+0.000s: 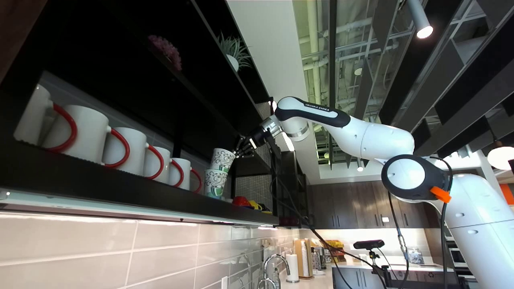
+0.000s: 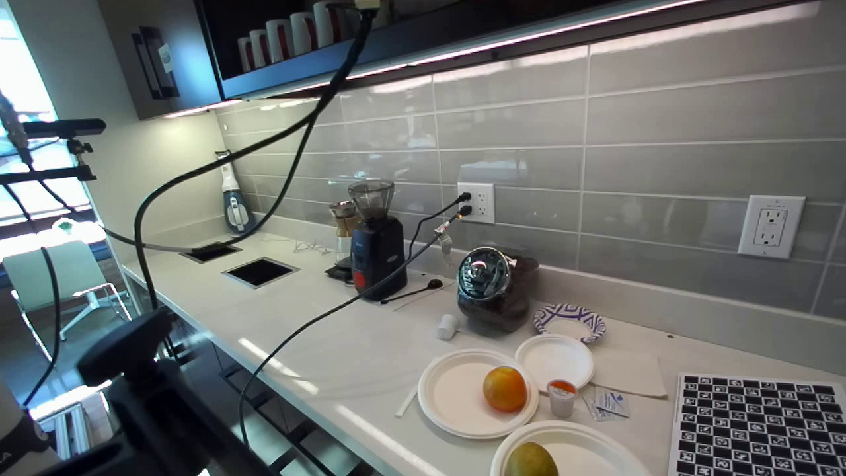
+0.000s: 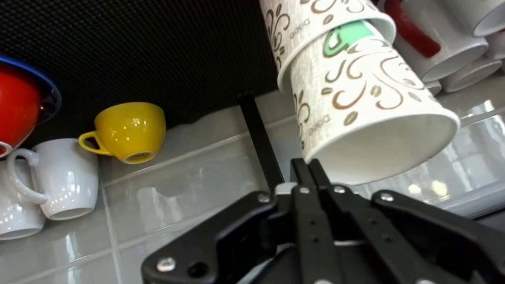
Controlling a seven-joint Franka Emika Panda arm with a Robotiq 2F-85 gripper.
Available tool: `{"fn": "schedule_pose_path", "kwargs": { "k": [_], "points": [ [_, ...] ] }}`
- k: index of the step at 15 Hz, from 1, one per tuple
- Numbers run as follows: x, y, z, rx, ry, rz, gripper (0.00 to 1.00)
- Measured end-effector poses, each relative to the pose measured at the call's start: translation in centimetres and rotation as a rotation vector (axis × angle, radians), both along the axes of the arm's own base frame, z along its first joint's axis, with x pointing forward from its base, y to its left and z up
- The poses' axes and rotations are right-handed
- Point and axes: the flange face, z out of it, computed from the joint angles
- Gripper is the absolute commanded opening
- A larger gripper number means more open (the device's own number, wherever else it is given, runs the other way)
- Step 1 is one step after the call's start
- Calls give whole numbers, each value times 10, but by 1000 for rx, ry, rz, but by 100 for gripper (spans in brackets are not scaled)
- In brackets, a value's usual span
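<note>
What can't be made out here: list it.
Wrist view: narrow end of the patterned white paper cup, hidden inside another matching cup.
Wrist view: glossy red rounded vessel, cut off by the left edge.
In an exterior view: greenish round fruit, cut off by the bottom edge.

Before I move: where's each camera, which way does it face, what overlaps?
An exterior view: below the mug shelf, looking up along it; arm and jaws show.
An exterior view: above the counter, looking down along it; no jaws, possibly arm lower left.
Wrist view: on the wrist, facing the patterned paper cups; jaws show.
Shared, wrist view and an exterior view: the cups.
</note>
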Motion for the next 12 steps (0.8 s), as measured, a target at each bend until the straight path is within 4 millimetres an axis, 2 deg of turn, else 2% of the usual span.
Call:
{"fn": "schedule_pose_path", "kwargs": {
  "k": [2, 9, 11, 12],
  "points": [
    [1, 2, -4, -2, 20, 12, 33],
    [10, 4, -14, -3, 50, 20, 83],
    [11, 1, -16, -16, 58, 5, 96],
    [11, -1, -17, -29, 65, -9, 99]
  ]
}}
